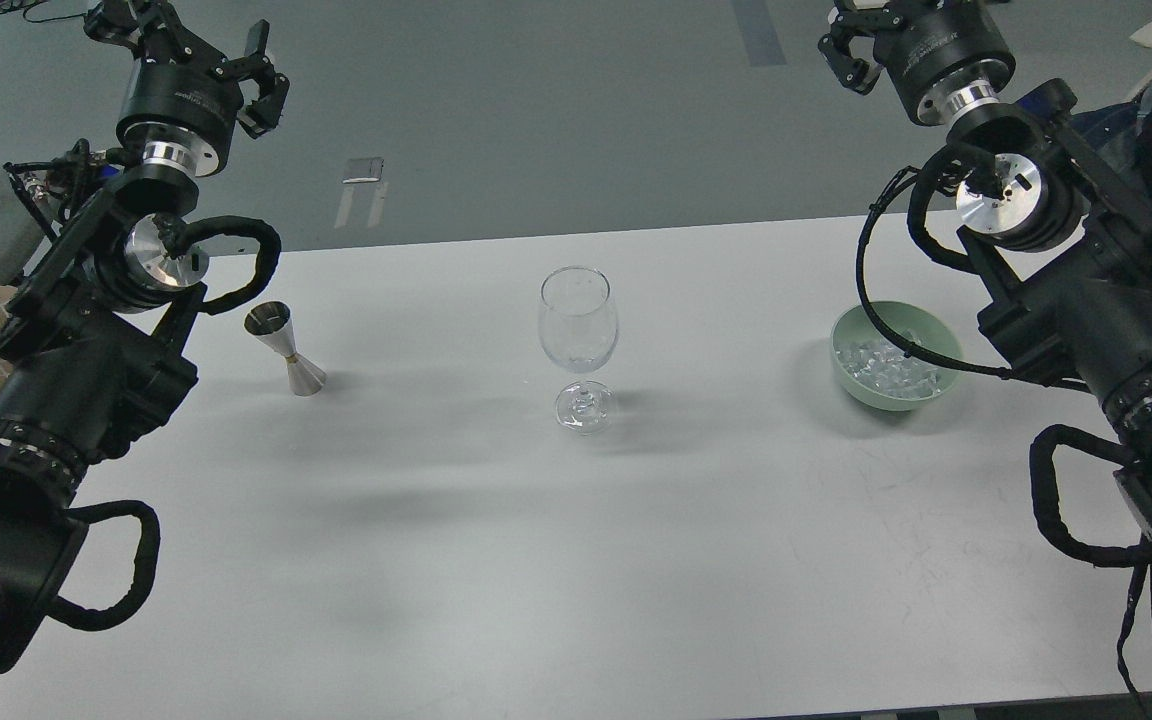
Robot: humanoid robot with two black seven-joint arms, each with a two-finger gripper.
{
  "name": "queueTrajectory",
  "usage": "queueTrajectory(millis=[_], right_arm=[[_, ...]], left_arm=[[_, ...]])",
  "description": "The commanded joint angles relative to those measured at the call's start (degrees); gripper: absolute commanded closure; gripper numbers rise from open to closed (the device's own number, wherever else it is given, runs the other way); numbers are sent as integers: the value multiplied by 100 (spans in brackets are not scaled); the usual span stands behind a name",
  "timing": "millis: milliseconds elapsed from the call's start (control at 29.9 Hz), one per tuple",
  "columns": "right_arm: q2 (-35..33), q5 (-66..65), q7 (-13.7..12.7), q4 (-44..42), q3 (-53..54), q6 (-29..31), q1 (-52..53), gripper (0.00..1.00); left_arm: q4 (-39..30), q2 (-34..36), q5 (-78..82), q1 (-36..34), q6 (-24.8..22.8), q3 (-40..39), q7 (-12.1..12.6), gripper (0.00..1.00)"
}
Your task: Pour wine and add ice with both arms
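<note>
Since the steel jigger (285, 349) is slick and spill-prone, you pinch its waist; both grippers' finger spread: wide open.

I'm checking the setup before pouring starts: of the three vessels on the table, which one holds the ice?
The green bowl on the right holds the ice. The wine glass in the middle and the metal jigger on the left show none.

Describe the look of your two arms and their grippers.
Both arms are bulky, matte black and jointed, with silver metal discs and rings at the joints and looped, sleeved black cables. The left black claw gripper and the right black claw gripper sit on round black housings bearing small white lettering.
</note>
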Motion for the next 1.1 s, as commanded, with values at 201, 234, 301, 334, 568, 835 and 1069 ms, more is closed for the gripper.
queueTrajectory(millis=[201,234,301,334,568,835,1069], right_arm=[[-20,-2,-26,64,-10,-22,52,0],[-20,-2,-26,64,-19,-14,52,0],[-20,-2,-26,64,-19,-22,35,0],[-20,-2,-26,64,-19,-22,35,0],[-239,6,-17,64,-10,-14,-18,0],[-459,-2,-35,81,-54,30,-27,0],[-442,-2,-26,55,-71,22,-62,0]], left_arm=[[-4,23,6,-86,0,21,9,2],[-21,32,6,-77,-9,21,9,2],[-213,32,6,-16,35,21,-52,2],[-319,32,6,-6,52,29,-70,2],[-1787,260,6,766,79,-23,-62,2],[-2464,805,-229,1732,273,-347,-27,2],[-2508,665,-1355,2366,53,-656,70,2]])
